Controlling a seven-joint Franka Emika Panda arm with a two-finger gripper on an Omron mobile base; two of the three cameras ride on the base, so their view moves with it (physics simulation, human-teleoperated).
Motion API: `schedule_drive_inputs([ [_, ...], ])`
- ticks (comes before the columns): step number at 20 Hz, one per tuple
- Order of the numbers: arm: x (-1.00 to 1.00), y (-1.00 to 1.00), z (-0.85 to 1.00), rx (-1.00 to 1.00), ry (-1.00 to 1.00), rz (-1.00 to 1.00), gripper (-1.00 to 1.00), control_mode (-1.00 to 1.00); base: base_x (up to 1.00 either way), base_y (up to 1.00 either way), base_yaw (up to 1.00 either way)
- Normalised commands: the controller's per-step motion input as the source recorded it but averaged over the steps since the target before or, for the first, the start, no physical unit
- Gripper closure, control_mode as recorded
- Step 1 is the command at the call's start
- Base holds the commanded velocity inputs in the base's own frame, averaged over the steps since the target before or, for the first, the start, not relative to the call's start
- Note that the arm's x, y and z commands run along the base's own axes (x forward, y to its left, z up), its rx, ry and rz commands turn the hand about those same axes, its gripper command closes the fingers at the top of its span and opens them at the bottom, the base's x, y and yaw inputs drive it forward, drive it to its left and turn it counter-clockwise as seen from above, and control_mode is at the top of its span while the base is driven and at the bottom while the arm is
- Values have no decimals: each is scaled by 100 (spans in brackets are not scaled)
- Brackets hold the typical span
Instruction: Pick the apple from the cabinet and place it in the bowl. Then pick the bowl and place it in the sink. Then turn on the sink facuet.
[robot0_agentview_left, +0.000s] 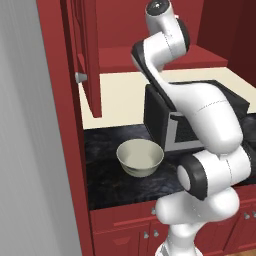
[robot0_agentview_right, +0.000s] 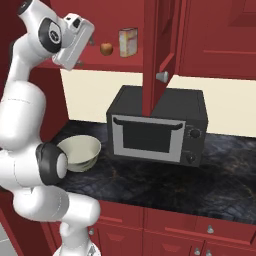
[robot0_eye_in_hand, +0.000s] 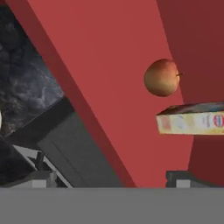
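The gripper (robot0_eye_in_hand: 111, 179) stands wide open and holds nothing, its two dark fingertips (robot0_eye_in_hand: 41, 178) spread far apart at the mouth of the cabinet (robot0_agentview_right: 165, 30), whose door (robot0_agentview_right: 159, 55) hangs open. Ahead of the fingers, on the red shelf (robot0_eye_in_hand: 122, 87), the apple (robot0_eye_in_hand: 162, 78) sits apart from them, untouched, with a yellow box (robot0_eye_in_hand: 192, 119) just beside it. Well below the hand, on the dark counter (robot0_agentview_right: 150, 185), the bowl (robot0_agentview_right: 80, 152) stands upright beside the black microwave (robot0_agentview_right: 157, 125).
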Motion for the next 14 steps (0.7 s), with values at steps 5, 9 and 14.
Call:
schedule_drive_inputs([
  [5, 49, 0, 0, -15, 0, 11, -100, -100, 0, 0, 0],
  [9, 45, 1, 0, -14, 13, 6, -100, -100, 0, 0, 0],
  [14, 66, 1, 0, -10, 20, 3, -100, -100, 0, 0, 0],
])
